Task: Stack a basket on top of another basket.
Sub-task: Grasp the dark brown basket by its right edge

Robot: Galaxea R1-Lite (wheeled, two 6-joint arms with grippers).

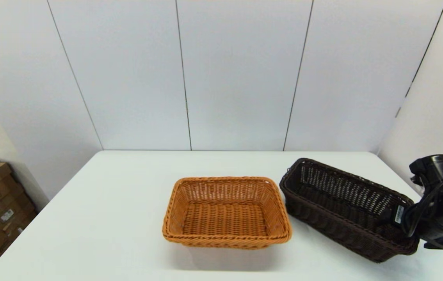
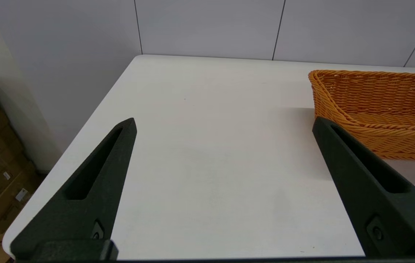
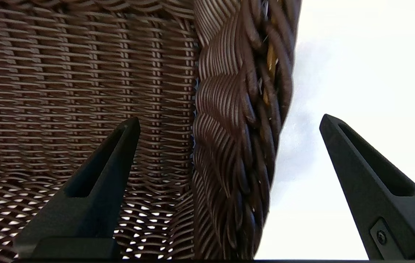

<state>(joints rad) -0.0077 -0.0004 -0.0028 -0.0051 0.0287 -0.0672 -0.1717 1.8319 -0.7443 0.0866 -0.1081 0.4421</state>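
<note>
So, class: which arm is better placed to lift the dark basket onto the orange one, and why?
The right. The right gripper is open, straddling the dark basket rim, one finger inside and one outside. The left gripper is open over bare table, beside the orange basket.

The robot's right arm reaches in at the near right end of the dark brown basket (image 1: 346, 207), its wrist angled toward the basket's end wall. The right gripper (image 3: 229, 124) is spread wide and straddles the braided rim, with one finger (image 3: 101, 175) inside the basket and the other (image 3: 368, 179) outside it. The left gripper (image 2: 223, 126) hangs with fingers equally wide apart, well clear of that basket, holding nothing.
</note>
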